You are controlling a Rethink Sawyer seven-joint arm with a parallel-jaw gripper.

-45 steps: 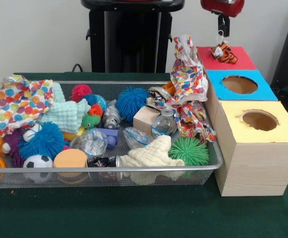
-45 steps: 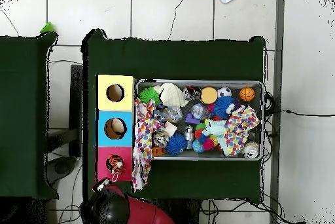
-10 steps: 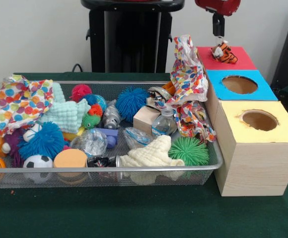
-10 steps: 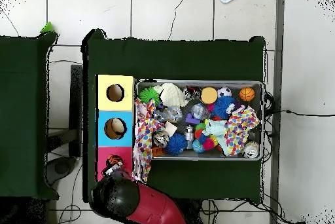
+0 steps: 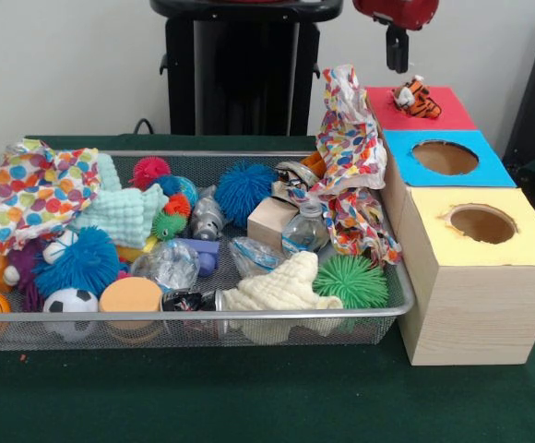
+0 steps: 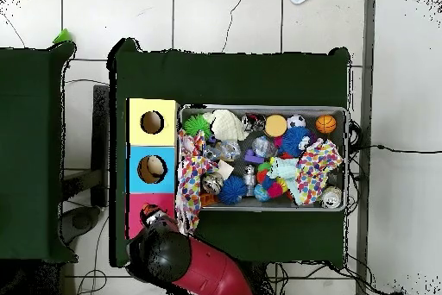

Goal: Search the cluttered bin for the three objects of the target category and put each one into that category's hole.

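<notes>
You have the wire-mesh bin (image 5: pixel 392 309) crowded on the green worktop (image 5: pixel 249 397), well to the side of the fingers (image 5: pixel 397 57) and lower in the front view: a blue spiky ball (image 5: pixel 245 189), a green spiky ball (image 5: pixel 350 280), a cream knitted cloth (image 5: pixel 281 288), a small wooden block (image 5: pixel 272 221), a clear plastic bottle (image 5: pixel 304 229), a toy football (image 5: pixel 70 301) and an orange disc (image 5: pixel 130 295) all lie packed together in it. A confetti-patterned cloth (image 5: pixel 350 152) rears up over the bin's rim on the side nearest the fingers and drapes against the row of three boxes, partly hiding the red box's edge. Your arm (image 6: pixel 194 266) comes in over the red box, its dark wrist hanging straight down above the red-topped surface; you cannot tell from either view whether the fingers are spread or closed. Just below them sits a small orange striped plush toy (image 5: pixel 417 98) on the red surround (image 5: pixel 433 115), covering where the red hole would show. It lies with its long axis roughly crosswise in the front view, pale head end toward the bin. Beyond it, farther from the fingers, the blue-surround hole (image 5: pixel 445 157) and the yellow-surround hole (image 5: pixel 481 223) stand open.
</notes>
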